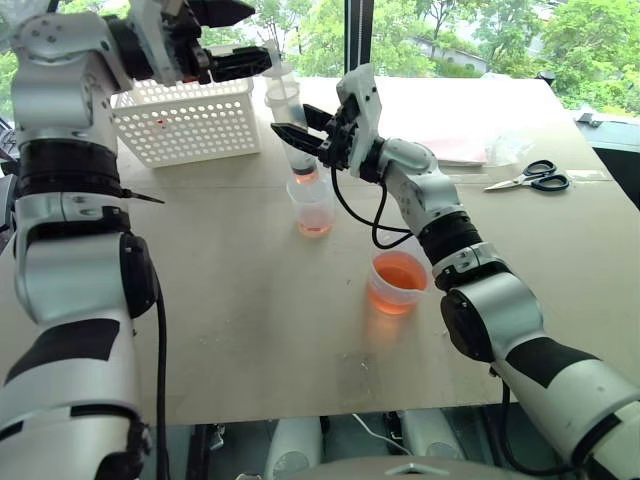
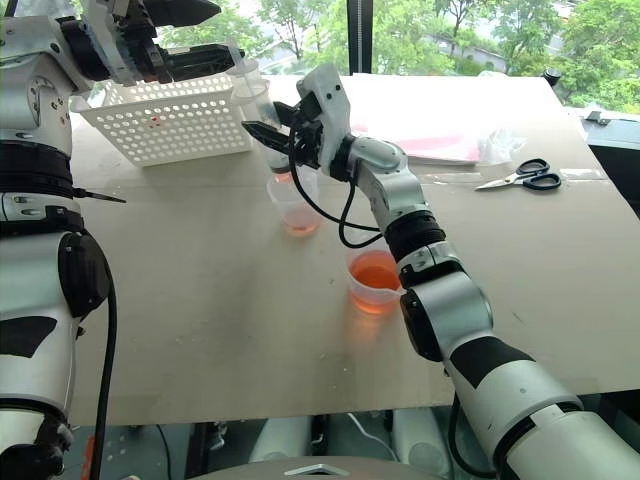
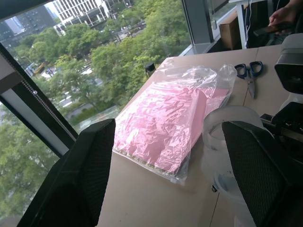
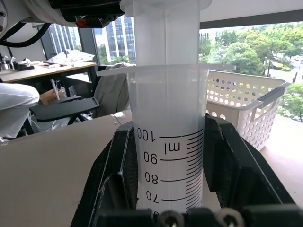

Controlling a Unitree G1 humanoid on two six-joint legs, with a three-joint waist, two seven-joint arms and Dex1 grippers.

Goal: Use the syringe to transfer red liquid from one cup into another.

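The syringe (image 1: 296, 140) stands upright with its tip down inside the narrow plain cup (image 1: 313, 203), which holds a little red liquid (image 1: 314, 226) at its bottom. My right gripper (image 1: 293, 122) is shut on the syringe barrel (image 4: 168, 156), near the upper graduation marks. My left gripper (image 1: 258, 37) is open and level, with the plunger top (image 3: 227, 137) just beyond the tip of one finger (image 3: 258, 175). The spouted beaker (image 1: 397, 283) with more red liquid sits nearer on the table, beside my right forearm.
A white perforated basket (image 1: 185, 120) stands at the back left, just behind the syringe. A pink sheet in a clear plastic bag (image 3: 165, 123) and scissors (image 1: 532, 178) lie at the back right. The table's front edge (image 1: 330, 405) runs below the beaker.
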